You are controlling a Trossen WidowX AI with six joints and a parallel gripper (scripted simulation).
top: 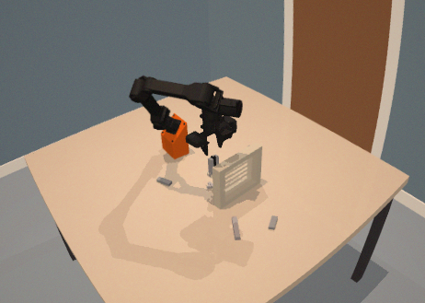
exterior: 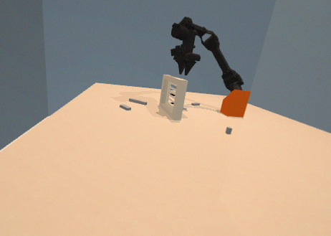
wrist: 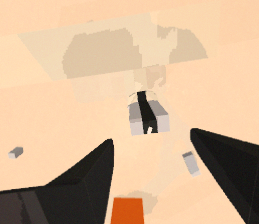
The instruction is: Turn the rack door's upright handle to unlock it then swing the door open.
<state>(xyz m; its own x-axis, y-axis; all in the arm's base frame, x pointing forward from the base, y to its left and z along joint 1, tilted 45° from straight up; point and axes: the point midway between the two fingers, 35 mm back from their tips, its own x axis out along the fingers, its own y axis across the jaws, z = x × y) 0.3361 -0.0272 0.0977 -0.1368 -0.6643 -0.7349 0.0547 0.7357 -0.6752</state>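
Observation:
The beige rack frame with its slatted door (top: 219, 189) (exterior: 180, 100) stands upright on the table; the door looks closed. The upright handle (top: 211, 166) (wrist: 148, 112), grey with a black strip down its middle, stands at the frame's side facing the arm's base. In the exterior view it is mostly hidden behind the frame. My gripper (top: 212, 149) (exterior: 183, 74) (wrist: 151, 138) points down, above the handle and the frame's top edge. It is open and empty, touching nothing. In the wrist view the handle shows just beyond and between the fingertips.
The orange arm base (top: 176, 143) (exterior: 235, 104) (wrist: 127, 211) stands behind the handle side. A small grey block (top: 164, 181) (exterior: 195, 104) lies near it, and another small block (exterior: 228, 130) lies beside the base. A long block (top: 235, 229) (exterior: 137, 102) and a short block (top: 272, 222) (exterior: 125, 107) lie on the frame's far side.

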